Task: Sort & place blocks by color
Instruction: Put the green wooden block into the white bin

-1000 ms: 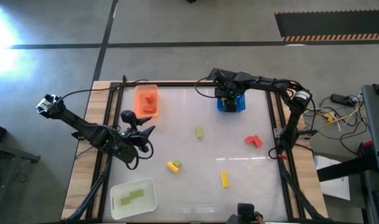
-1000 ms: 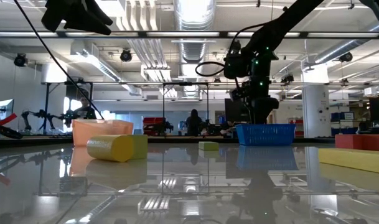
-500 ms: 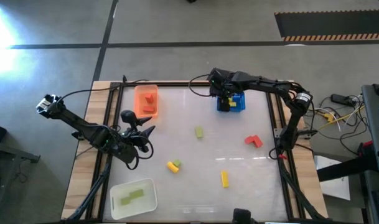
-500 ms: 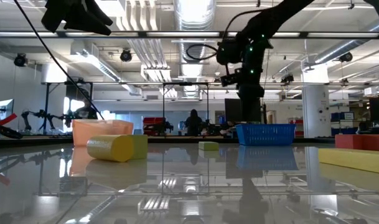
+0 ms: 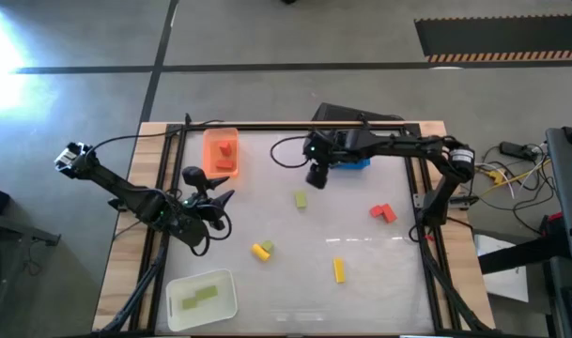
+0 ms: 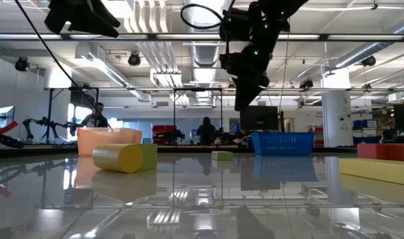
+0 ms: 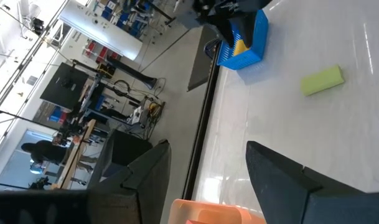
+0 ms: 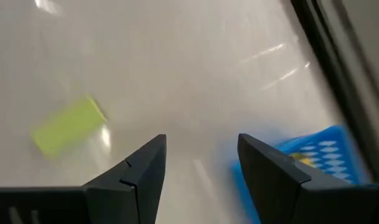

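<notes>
My right gripper [image 5: 316, 176] [image 8: 201, 146] is open and empty, raised over the table just left of the blue tray [image 5: 358, 158]. A light green block [image 5: 301, 199] [image 8: 68, 127] lies flat a little nearer than it. A red block [image 5: 382, 212], a yellow bar [image 5: 339, 270] and a yellow piece beside a small green one [image 5: 261, 249] also lie on the table. My left gripper [image 5: 222, 210] [image 7: 208, 146] waits open near the left edge, just nearer than the orange tray [image 5: 222, 150].
The orange tray holds red pieces and the white tray [image 5: 203, 299] at the near left corner holds green ones. A yellow piece shows inside the blue tray [image 8: 307, 162]. Free table surface lies between the blocks. A black frame rail [image 5: 419, 188] runs along the right edge.
My right gripper has risen out of the blue tray and swung toward the table's left and near side, toward the light green block. The blocks and trays have stayed where they were.
</notes>
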Motion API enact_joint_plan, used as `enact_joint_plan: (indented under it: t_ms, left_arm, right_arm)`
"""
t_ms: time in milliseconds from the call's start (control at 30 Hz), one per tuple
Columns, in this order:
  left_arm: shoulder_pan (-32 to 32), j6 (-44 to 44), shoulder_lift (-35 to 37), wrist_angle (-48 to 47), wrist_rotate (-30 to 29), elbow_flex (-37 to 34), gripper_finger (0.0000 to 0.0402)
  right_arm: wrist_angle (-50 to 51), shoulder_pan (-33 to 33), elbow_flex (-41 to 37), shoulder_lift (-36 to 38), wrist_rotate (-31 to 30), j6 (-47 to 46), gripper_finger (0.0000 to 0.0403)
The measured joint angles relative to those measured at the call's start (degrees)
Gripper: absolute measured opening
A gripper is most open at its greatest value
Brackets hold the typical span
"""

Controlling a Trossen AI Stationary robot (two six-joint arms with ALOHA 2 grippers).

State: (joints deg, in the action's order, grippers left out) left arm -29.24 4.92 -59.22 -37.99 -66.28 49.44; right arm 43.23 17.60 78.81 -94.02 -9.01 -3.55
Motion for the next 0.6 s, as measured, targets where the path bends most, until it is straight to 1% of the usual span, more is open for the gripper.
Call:
enact_joint_plan:
  t_ms: [100,167,200,467,533,600]
  left_arm:
    - [-0.01,-0.01,0.0,0.01,0.0,-0.03,0.0191]
    - [-0.01,-0.01,0.0,0.01,0.02,-0.03,0.0191]
    - [-0.01,-0.01,0.0,0.03,0.0,-0.03,0.0191]
    - [-0.01,-0.03,0.0,0.02,0.01,-0.08,0.0191]
    - [-0.01,-0.03,0.0,0.03,0.0,-0.1,0.0191]
    - [-0.01,-0.03,0.0,0.02,0.01,-0.12,0.0191]
  right_arm:
    - [-1.88,-2.73,0.0,0.0,-0.17,-10.86,0.0189]
    - [-3.14,-4.81,0.0,0.0,-0.58,-15.65,0.0189]
    - [-3.76,-5.99,-0.02,0.0,-1.79,-17.6,0.0189]
    - [-6.94,-14.4,0.04,-0.03,-21.1,-33.73,0.0189]
    - [-7.78,-15.93,0.11,-0.48,-24.85,-37.59,0.0189]
    - [-8.07,-17.13,0.13,-1.36,-27.23,-40.8,0.0189]
